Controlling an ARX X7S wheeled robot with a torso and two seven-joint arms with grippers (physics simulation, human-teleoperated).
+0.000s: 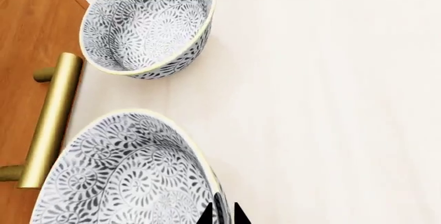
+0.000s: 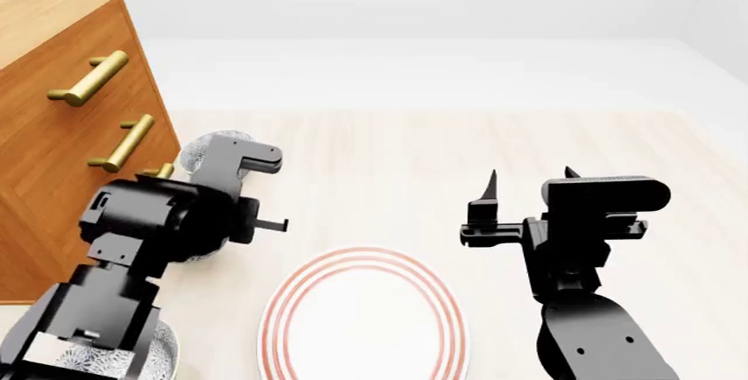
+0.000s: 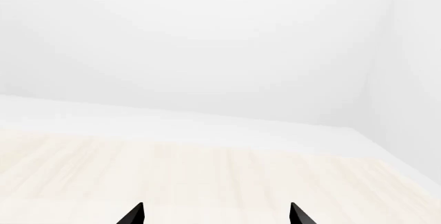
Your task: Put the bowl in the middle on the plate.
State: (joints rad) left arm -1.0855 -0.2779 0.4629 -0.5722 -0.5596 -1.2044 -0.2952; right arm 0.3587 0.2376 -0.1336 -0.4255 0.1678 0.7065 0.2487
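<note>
The left wrist view shows two grey-blue floral bowls on the pale floor beside the cabinet. The nearer is the bowl point(image 1: 131, 172), and my left gripper point(image 1: 222, 216) is shut on its rim, one fingertip inside and one outside. The other bowl point(image 1: 144, 25) sits farther along. In the head view my left arm point(image 2: 164, 218) hides the bowl. The red-ringed plate point(image 2: 363, 319) lies bare, to the right of that arm. My right gripper point(image 2: 530, 177) is open and holds nothing, raised right of the plate.
A wooden cabinet point(image 2: 59, 91) with brass handles point(image 1: 51, 121) stands at the left, close to the bowls. One look-alike bowl point(image 2: 201, 148) shows beyond my left arm and another point(image 2: 164, 354) at the bottom left. A white wall rises behind the floor.
</note>
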